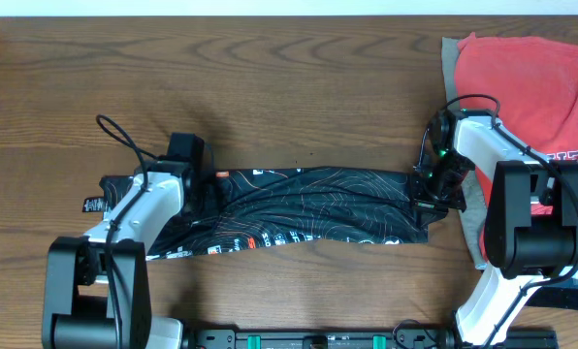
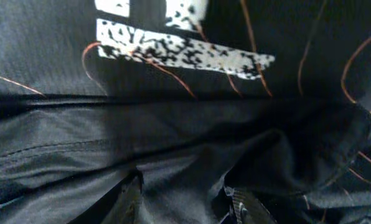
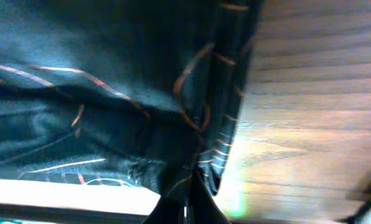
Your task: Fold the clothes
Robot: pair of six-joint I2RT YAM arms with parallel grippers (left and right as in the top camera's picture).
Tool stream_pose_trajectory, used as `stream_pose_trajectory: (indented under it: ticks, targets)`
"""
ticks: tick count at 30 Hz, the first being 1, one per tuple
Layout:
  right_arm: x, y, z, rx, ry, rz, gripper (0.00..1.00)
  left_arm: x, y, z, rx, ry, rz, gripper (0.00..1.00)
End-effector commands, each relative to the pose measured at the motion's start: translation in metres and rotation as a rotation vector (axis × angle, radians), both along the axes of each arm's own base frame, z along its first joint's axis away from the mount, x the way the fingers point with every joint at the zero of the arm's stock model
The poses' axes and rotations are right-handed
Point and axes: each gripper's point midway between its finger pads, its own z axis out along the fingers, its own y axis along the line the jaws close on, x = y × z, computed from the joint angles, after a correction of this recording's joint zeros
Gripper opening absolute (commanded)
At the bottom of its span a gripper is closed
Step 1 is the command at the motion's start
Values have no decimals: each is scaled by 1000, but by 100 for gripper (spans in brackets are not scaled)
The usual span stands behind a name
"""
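two arms are at the ends of a black jersey (image 1: 308,208), a long rumpled band across the lower middle of the overhead frame on the wooden table (image 1: 270,78). at the band's left end the left gripper (image 1: 194,189) has dark cloth bunched between its fingers (image 2: 244,208), and it is part open, not clamped on the jersey. at the right end the right gripper (image 1: 433,192) has its jaws pinched together on the striped edge, where the cloth meets bare wood in the right wrist view. we take the placing of the grippers at opposite ends as a way to draw the jersey out long and keep it from collapsing, so that the long edge can be turned over in one piece. the middle is creased and uneven, so we think the fold is only partly made. a red t-shirt (image 1: 531,87) lies in the upper right corner on a beige garment (image 1: 448,68), both apart from the jersey and, in our view, waiting their turn.
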Motion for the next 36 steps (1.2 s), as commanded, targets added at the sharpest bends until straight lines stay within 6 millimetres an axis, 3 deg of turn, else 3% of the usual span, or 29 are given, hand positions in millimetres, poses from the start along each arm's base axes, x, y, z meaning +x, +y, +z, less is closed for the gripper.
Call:
stream_pose_trajectory:
  ticks: [1, 5, 7, 11, 16, 19, 25, 32, 36]
  targets:
    - [0, -22, -1, -140, -3, -4, 1, -16, 15, -16, 36, 50, 48, 50]
    - [2, -52, 1, -326, -13, -1, 1, -18, 29, -16, 35, 55, 107, 50]
    - [1, -53, 1, -336, -13, -3, 1, -18, 34, -16, 34, 54, 130, 50]
    - [3, -36, -2, -232, -17, 7, 7, -17, 41, -16, 28, 49, 158, 50]
    - [1, 5, 0, 70, -27, 108, 17, -13, 39, -14, 21, 38, 153, 55]
    - [4, 8, 5, 107, -48, 109, 19, -10, 39, -10, 21, 34, 139, 56]
    - [15, -4, 20, 98, -136, 76, 20, 2, 39, 16, 20, -13, 136, 62]
    - [19, -15, 25, 101, -171, 64, 41, 12, 35, 58, -11, -140, 126, 71]
    - [21, 3, 28, 216, -201, 136, 53, 14, 35, 71, -12, -188, 126, 76]
